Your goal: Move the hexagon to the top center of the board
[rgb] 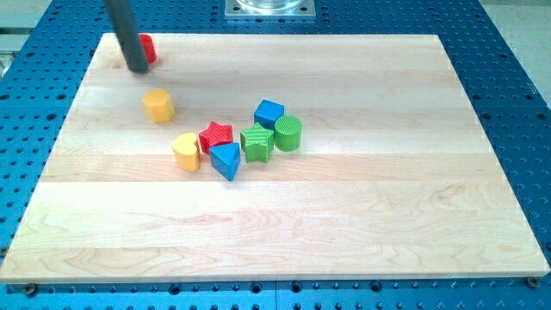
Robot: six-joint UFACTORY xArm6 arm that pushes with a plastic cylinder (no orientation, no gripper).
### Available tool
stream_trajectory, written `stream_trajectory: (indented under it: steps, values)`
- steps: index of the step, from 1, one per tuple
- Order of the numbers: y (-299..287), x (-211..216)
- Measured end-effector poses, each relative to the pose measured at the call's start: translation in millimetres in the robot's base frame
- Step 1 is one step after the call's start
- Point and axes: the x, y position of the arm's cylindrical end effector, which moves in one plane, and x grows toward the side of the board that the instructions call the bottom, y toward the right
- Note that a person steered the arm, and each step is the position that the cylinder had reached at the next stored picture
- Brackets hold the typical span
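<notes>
No writing is being shown anywhere in this view. Nothing readable is being carried by the wooden board [344, 224], and no letters, numbers, brands or signs are being displayed on the coloured blocks or on the blue perforated table [508, 52] around the board. The metal plate [269, 9] at the view's top is likewise being seen unmarked.

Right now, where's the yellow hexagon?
The yellow hexagon sits in the board's upper left, apart from the cluster: just below my tip and the red block, up-left of the yellow heart.
</notes>
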Motion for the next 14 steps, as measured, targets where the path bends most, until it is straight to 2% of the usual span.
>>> stream_trajectory:
  steps: [1, 2, 3, 4, 5, 6, 7, 8, 9, 10, 12, 13, 14]
  values:
    - [-1.0, 25.1]
    - [11.2, 69.8]
    - [-35.4, 127.2]
    - [34.4, 138.4]
    - [139.6, 112.2]
    - [150.6, 92.7]
    - [105.2, 132.4]
    - [78.9, 96.7]
    - [168.6, 40.6]
    - [140.8, 87.8]
    - [127.6, 80.0]
    - [76.1, 99.8]
    - [89.6, 73.9]
